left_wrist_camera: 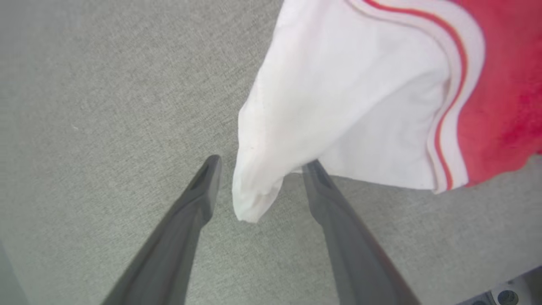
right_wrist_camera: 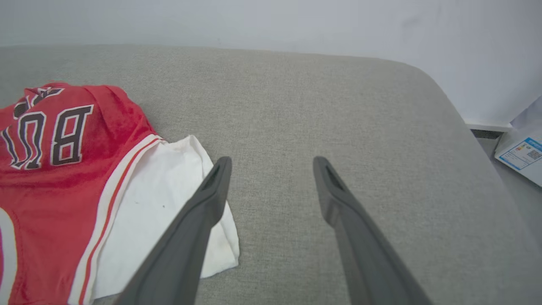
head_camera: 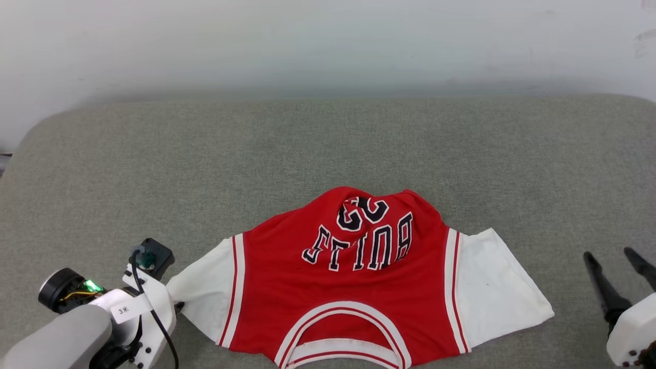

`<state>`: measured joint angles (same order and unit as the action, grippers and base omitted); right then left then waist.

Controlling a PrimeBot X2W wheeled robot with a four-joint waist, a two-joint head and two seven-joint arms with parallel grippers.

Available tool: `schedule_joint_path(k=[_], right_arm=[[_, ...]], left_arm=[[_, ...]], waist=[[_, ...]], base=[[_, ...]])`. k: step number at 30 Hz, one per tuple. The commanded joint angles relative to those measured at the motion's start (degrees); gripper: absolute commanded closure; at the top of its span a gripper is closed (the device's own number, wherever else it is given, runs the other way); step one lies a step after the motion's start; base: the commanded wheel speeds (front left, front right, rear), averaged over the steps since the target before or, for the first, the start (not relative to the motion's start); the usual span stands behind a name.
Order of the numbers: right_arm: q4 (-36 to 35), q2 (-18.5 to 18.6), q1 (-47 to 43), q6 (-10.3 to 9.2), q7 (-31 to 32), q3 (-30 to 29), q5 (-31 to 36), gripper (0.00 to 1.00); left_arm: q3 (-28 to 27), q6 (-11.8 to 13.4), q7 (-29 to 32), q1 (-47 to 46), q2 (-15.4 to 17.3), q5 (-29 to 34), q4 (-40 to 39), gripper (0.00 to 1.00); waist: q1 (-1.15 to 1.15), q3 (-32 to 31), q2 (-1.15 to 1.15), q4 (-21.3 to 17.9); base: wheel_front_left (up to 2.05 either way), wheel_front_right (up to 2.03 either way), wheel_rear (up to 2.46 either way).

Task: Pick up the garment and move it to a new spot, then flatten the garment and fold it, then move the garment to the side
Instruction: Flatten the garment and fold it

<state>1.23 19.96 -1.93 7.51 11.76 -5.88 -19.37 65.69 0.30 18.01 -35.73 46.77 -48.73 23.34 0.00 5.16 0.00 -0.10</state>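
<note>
Left claw (left_wrist_camera: 262, 161) stands wide open, holding nothing, astride a sleeve tip of the garment (left_wrist_camera: 360, 97).

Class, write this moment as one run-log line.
garment: on tabletop, far edge bunched | left gripper: open around white sleeve | right gripper: open, beside garment

The garment (head_camera: 348, 287) lies on the near middle of the tabletop (head_camera: 328, 143), collar toward the robot, with a wall (head_camera: 328, 46) behind the tabletop. The left tool (left_wrist_camera: 262, 161) is at its left sleeve, the sleeve's tip between the parted fingers (left_wrist_camera: 203, 190); the right tool (head_camera: 609, 253) stands near the right sleeve, apart from it
</note>
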Motion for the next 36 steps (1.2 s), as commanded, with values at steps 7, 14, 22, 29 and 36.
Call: schedule_joint_path(k=[7, 14, 22, 29, 36], right_arm=[[-3.4, 9.0, 5.7, -0.04, 4.7, 2.5, -2.5, 0.00], [-4.7, 18.8, 10.1, -0.04, 19.6, 11.3, -11.5, 0.00], [-3.4, 24.4, 13.7, -0.05, 38.0, 19.6, -19.7, 0.00], [1.7, 23.8, 15.2, -0.05, 44.1, 21.6, -22.0, 0.00], [7.7, 21.0, 15.0, -0.04, 42.6, 22.4, -22.0, 0.00]], left_arm=[[-3.1, 6.9, -7.8, 4.3, 2.1, 0.0, -8.4, 0.00], [-6.5, 15.3, -16.5, 7.6, 2.6, 1.2, -16.3, 0.00], [-10.2, 22.0, -27.3, 11.5, 0.4, 1.5, -18.7, 0.00], [-14.5, 26.0, -32.5, 13.2, -2.3, 2.8, -18.8, 0.00], [-21.4, 27.7, -33.3, 16.3, -6.7, 6.9, -20.7, 0.00]], waist=[[0.00, -2.0, 0.00, 1.3], [0.00, -1.8, 0.00, 3.2], [0.00, -0.4, 0.00, 5.1], [0.00, 2.2, 0.00, 7.4], [0.00, 4.8, 0.00, 9.3]], base=[[0.00, 0.00, 0.00], [0.00, 0.00, 0.00], [0.00, 0.00, 0.00], [0.00, 0.00, 0.00], [0.00, 0.00, 0.00]])
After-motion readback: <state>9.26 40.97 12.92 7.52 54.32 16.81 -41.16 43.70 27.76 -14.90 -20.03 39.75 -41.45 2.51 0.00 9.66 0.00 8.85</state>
